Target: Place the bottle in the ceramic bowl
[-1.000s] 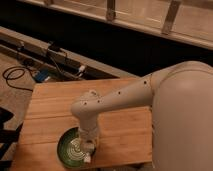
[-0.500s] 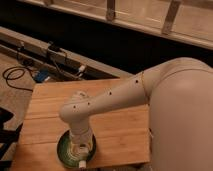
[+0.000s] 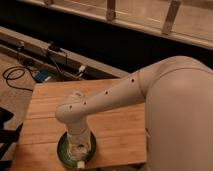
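Robot arm [image 3: 107, 95] reaching down over the wooden table [image 3: 115, 125]. The end effector [image 3: 78, 150] hangs directly above the ceramic bowl [image 3: 63, 147], which sits near the table's front edge; its fingers are pressed nearly together. A small whitish object, apparently the bottle [image 3: 80, 161], shows just beneath the end effector at the bowl's front rim; whether it is pinched cannot be told. Cables [image 3: 15, 75] lie on the floor behind.

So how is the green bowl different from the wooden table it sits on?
The ceramic bowl is round and green with a dark rim; the wooden table is flat, square-cornered and light brown. The bowl is far smaller than the table. The claw hangs right over the bowl, while most of the table stays uncovered. Both sit still.
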